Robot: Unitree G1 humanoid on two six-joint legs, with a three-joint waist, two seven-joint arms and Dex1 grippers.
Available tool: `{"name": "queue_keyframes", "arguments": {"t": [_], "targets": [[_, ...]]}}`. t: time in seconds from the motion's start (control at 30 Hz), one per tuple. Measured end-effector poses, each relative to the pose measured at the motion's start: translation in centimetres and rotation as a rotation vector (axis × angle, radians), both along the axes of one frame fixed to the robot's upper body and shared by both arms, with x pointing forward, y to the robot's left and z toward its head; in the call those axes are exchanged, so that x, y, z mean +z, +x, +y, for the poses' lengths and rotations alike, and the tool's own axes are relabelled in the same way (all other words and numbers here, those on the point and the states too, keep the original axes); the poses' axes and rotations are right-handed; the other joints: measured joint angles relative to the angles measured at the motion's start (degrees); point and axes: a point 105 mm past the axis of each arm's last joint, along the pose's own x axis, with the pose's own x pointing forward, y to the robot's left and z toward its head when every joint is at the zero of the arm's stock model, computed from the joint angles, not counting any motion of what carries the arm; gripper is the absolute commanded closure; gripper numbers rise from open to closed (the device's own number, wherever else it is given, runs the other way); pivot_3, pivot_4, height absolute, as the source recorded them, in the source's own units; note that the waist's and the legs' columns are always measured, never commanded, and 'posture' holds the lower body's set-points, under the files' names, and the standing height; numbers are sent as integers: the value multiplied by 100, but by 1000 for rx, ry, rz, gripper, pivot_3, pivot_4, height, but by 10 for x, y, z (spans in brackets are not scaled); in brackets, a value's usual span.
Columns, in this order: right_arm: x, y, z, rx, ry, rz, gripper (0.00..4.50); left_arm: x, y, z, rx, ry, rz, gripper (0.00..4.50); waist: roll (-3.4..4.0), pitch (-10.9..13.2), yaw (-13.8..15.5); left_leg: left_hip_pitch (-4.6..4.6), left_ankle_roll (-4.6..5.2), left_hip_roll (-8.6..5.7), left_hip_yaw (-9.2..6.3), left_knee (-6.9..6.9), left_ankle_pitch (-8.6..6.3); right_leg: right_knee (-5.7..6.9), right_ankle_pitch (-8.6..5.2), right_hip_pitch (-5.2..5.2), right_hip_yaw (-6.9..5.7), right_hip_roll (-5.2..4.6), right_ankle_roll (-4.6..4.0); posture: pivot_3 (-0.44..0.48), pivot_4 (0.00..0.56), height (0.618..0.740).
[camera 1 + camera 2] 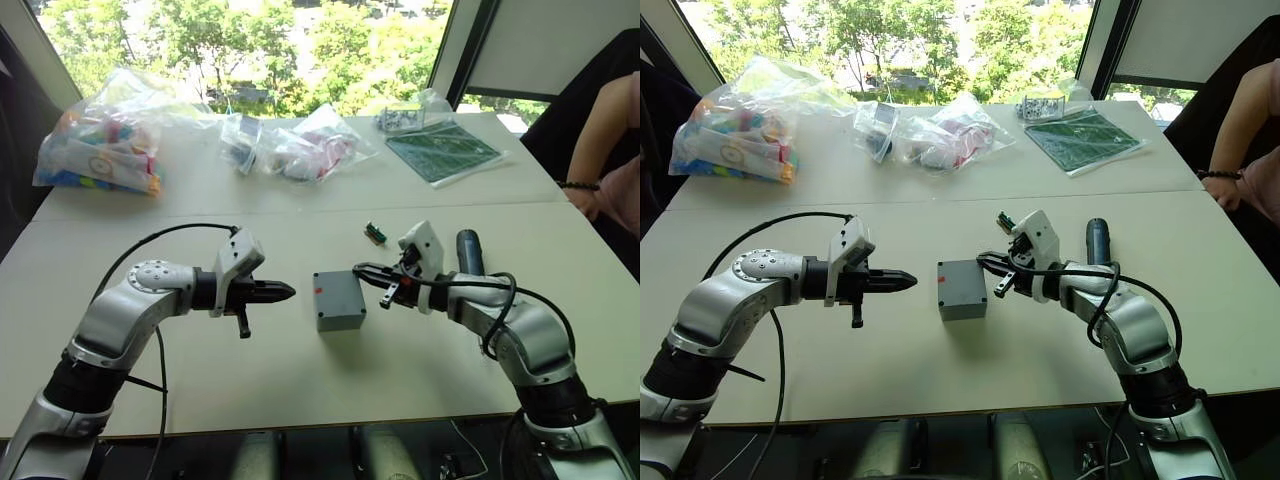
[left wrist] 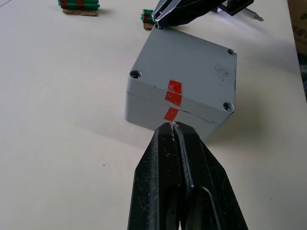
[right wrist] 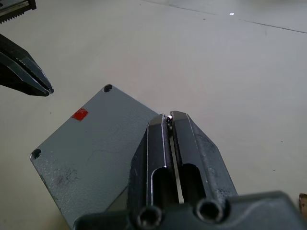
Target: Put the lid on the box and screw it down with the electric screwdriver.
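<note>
The lid [image 2: 192, 62] already sits on the box [image 2: 158, 109], its seam closed and the red tape marks on lid and wall lined up; empty screw holes show at its corners, so judging by that, placing is done and the screwing is all still to do. The closed box stands on the desk [image 1: 200, 370] directly between the two sets of fingers. The left gripper [image 1: 283, 291] points at it from just beside the taped wall, fingers [image 2: 163, 163] clenched together on nothing. The right gripper [image 1: 362, 270] hovers at the opposite edge, over the lid's rim, fingers [image 3: 180, 129] pressed closed on a small screw. The electric screwdriver [image 1: 469, 252] lies untouched on the desk behind the right gripper, beside that arm's wrist. Small green parts [image 1: 375, 233] lie beyond the box. Further out, plastic bags [image 1: 100, 145] and a green mat [image 1: 440, 152] sit far from both grippers.
</note>
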Motion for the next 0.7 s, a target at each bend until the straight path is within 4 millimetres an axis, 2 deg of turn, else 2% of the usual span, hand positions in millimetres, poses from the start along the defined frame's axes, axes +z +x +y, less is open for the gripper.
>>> {"name": "queue_keyframes", "arguments": {"t": [0.13, 0.23, 0.4, 0.43, 0.5, 0.53, 0.57, 0.63, 0.67, 0.7], "targets": [[0, 0, 0, 1, -4, -4, 4488, 0, 0, 0, 3, 4, -2, 4500, 0, 0, 0, 0, 0, 0, 0, 0, 0, 0, 0, 0, 0, 0, 0, 0, 150, 740], [0, 1, 0, 5, -9, -15, 3725, 0, 0, 0, 3, 5, -3, 4500, 0, 0, 0, 0, 0, 0, 0, 0, 0, 0, 0, 0, 0, 0, 0, 0, 150, 740], [0, 0, 0, 14, -7, -15, 1990, 0, 0, -1, 0, -3, -2, 4500, 0, 0, 0, 0, 0, 0, 0, 0, 0, 0, 0, 0, 0, 0, 0, 0, 150, 740], [1, 0, 0, 12, -6, -16, 1457, 0, 0, -2, -2, -7, -1, 4500, 0, 0, 0, 0, 0, 0, 0, 0, 0, 0, 0, 0, 0, 0, 0, 0, 150, 740], [3, 1, -2, 7, -4, -22, 830, 0, 0, -4, -5, -13, 0, 4500, 0, 0, 0, 0, 0, 0, 0, 0, 0, 0, 0, 0, 0, 0, 0, 0, 150, 740], [4, 2, -2, 4, -2, -26, 705, 0, 0, -4, -6, -15, 0, 4500, 0, 0, 1, 0, 0, 0, 0, 0, 0, 0, 0, 0, 0, 0, 0, 0, 150, 740], [7, 3, -6, -11, 4, -30, 316, 1, 0, -5, -8, -20, -2, 4500, 0, 0, 1, 0, 0, 0, 0, 0, 0, 0, 0, 0, 0, 0, 0, 0, 150, 740], [22, 10, -19, -68, 28, -33, 316, 4, 0, -10, -22, -39, -8, 4500, 1, 1, 7, -2, 0, -2, 0, 0, 0, 0, 1, 0, 0, -3, 0, 0, 150, 740], [34, 14, -29, -102, 40, -43, 316, 8, 0, -12, -32, -51, -13, 4500, 2, 2, 15, -3, 0, -4, 0, 0, 0, 0, 1, 0, 0, -6, 0, 0, 150, 740], [56, 18, -45, -159, 50, -73, 316, 13, 0, -16, -46, -63, -22, 4500, 2, 2, 30, -3, 0, -5, -1, 2, 0, 0, 1, 1, 0, -7, 0, 0, 150, 740]]}}
